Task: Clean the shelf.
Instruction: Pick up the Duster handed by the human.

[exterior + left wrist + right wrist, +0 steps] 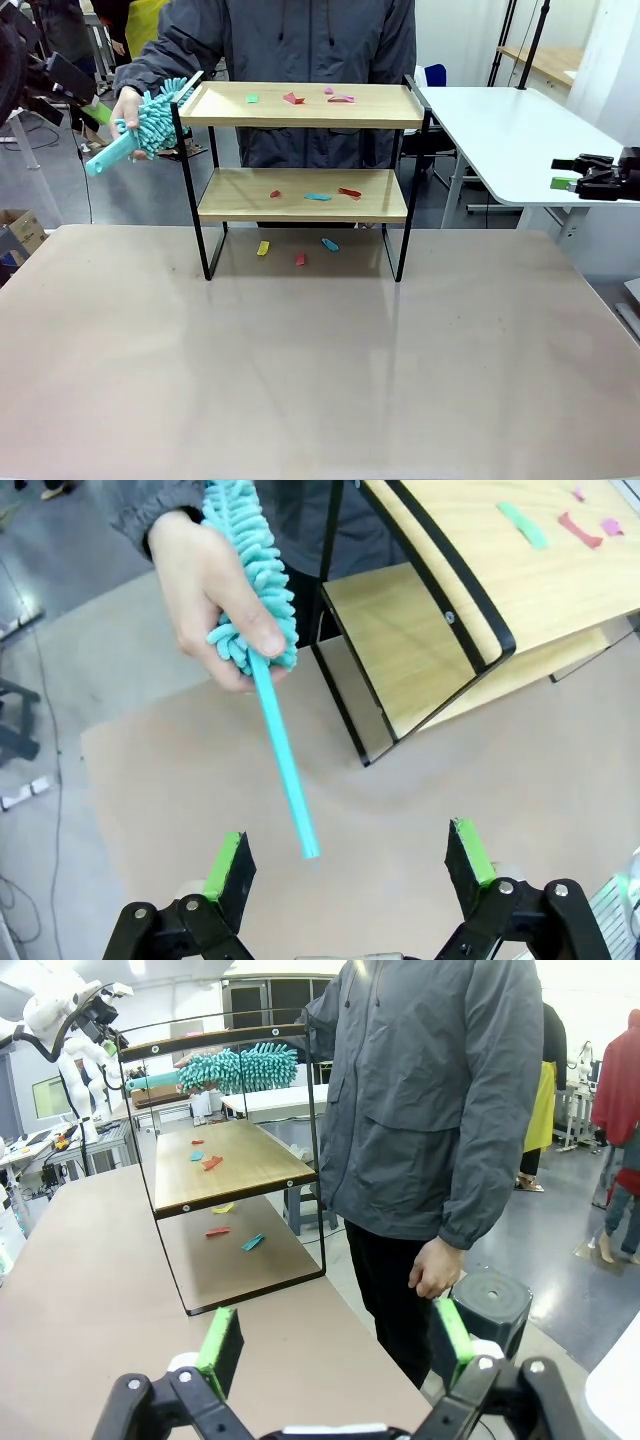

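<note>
Tabletop (300, 380) is bearing littered shelf (240, 195), far centre; hand (205, 595) is holding duster (262, 580) at its left. Left gripper (348, 842) and right gripper (336, 1320) are gaping wide, empty.

Black left gripper (348, 858) — 2 green pads (222, 868); person (290, 40) wears grey jacket (430, 1090).

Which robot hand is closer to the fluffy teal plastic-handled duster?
Left. The left hand is open just short of the duster's handle tip; the right hand is beyond the black-framed wooden shelf's opposite end.
</note>
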Motion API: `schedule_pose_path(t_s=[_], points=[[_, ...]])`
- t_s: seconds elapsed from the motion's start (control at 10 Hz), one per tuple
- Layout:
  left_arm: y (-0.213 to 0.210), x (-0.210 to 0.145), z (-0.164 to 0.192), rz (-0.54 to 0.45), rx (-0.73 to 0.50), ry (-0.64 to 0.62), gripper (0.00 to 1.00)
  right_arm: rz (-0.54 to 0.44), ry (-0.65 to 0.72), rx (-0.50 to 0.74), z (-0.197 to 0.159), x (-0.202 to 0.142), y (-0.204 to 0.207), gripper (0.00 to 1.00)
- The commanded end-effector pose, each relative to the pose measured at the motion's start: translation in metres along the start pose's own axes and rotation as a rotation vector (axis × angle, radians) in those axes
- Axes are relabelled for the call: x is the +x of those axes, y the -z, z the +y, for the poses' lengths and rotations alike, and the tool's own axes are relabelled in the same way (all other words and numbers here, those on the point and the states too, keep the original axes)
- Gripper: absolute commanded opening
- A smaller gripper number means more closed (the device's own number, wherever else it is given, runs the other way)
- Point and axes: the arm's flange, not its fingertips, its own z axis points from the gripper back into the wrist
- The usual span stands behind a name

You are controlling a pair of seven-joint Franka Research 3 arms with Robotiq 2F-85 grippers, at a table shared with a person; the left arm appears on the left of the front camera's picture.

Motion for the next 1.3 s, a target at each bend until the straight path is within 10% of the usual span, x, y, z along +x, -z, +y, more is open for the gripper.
schedule_pose_path(t_s=[0.0,1.1,1.2], points=[[0.01,0.004,0.005,-0.002,0.018,-0.012,1.0,-0.002,-0.003,0.002,0.0,0.002,0.002,1.0],[0.071,-0.002,0.024,0.067,0.081,-0.041,1.0,-0.002,-0.003,0.002,0.0,0.002,0.002,1.0],[0.073,-0.001,0.025,0.067,0.088,-0.032,0.43,-0.002,-0.003,0.002,0.0,0.002,0.002,1.0]])
